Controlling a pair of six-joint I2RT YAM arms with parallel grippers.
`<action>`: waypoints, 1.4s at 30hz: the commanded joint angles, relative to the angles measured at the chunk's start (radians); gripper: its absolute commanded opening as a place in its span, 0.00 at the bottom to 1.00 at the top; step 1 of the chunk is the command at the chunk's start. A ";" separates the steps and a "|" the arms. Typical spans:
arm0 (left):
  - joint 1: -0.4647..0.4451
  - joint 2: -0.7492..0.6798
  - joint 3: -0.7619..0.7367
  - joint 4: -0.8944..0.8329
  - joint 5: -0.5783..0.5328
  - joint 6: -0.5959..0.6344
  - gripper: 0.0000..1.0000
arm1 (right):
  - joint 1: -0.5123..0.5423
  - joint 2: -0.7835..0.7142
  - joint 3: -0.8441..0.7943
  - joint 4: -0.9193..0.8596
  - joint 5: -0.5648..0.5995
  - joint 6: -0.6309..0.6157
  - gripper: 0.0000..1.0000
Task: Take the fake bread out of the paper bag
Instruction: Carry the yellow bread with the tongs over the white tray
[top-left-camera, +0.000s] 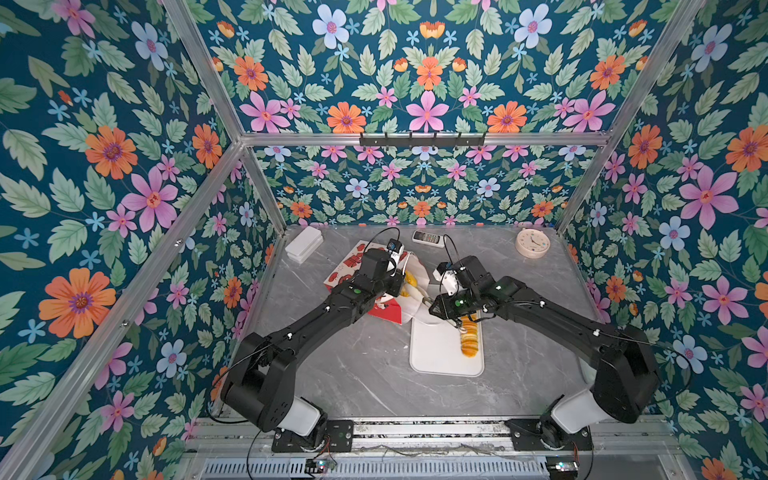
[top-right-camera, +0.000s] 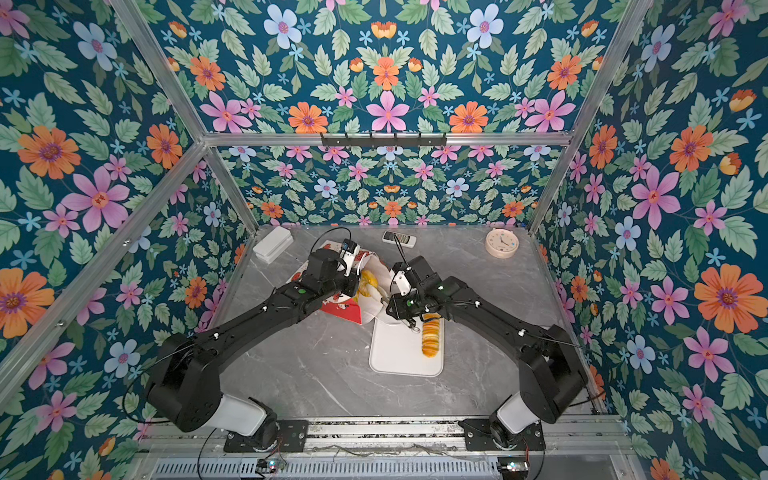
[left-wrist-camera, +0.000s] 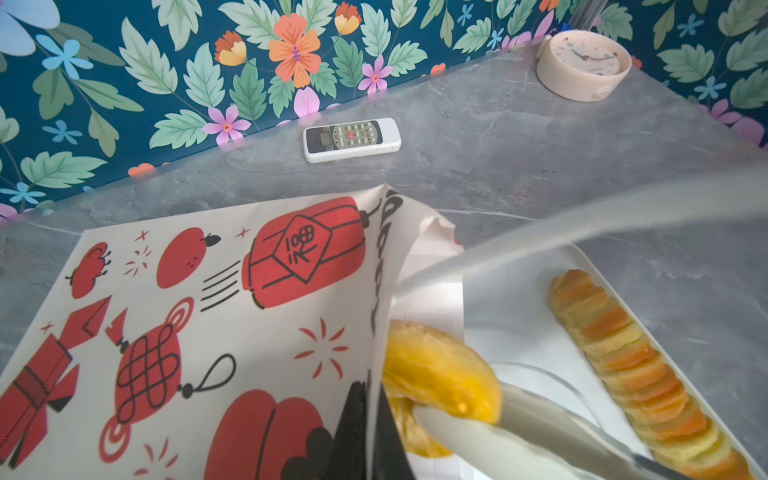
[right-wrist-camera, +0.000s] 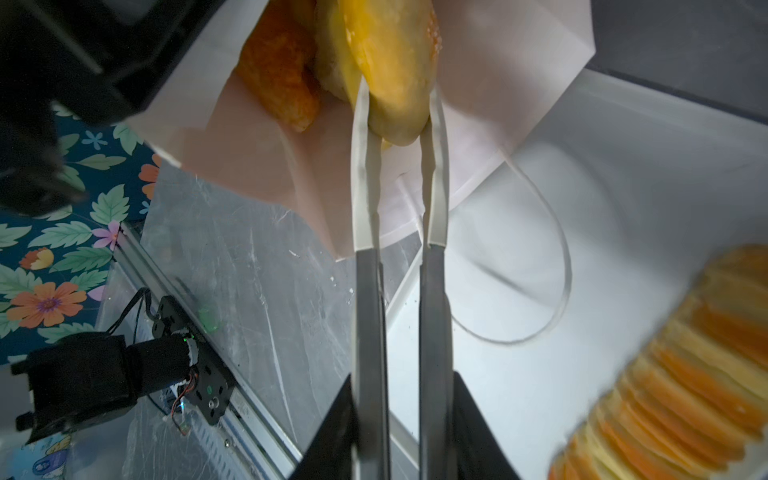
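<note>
Left gripper (left-wrist-camera: 371, 395) pinched tight on rim of paper bag (left-wrist-camera: 232, 316) lying sideways; yellow bread (right-wrist-camera: 390, 62) at bag mouth clamped by tongs (right-wrist-camera: 432, 311), which right gripper (right-wrist-camera: 403, 395) squeezes; ridged loaf (top-left-camera: 471, 338) on white tray (top-left-camera: 436, 357).

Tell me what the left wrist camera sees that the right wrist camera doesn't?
Only the left wrist view shows the remote, the clock and the red pictures on the paper bag. Only the right wrist view shows the metal rail and a black arm base. Both show the yellow bread pinched by the tongs, and the long loaf on the white tray.
</note>
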 joint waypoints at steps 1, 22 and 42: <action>0.002 0.003 0.009 0.033 -0.025 -0.022 0.00 | 0.000 -0.080 -0.031 -0.122 0.013 -0.021 0.31; 0.039 -0.106 -0.069 0.029 -0.128 -0.041 0.00 | 0.000 -0.217 -0.021 -0.450 0.479 -0.123 0.33; 0.069 -0.198 -0.135 0.062 -0.131 -0.050 0.00 | 0.120 0.074 0.055 -0.401 0.573 -0.132 0.35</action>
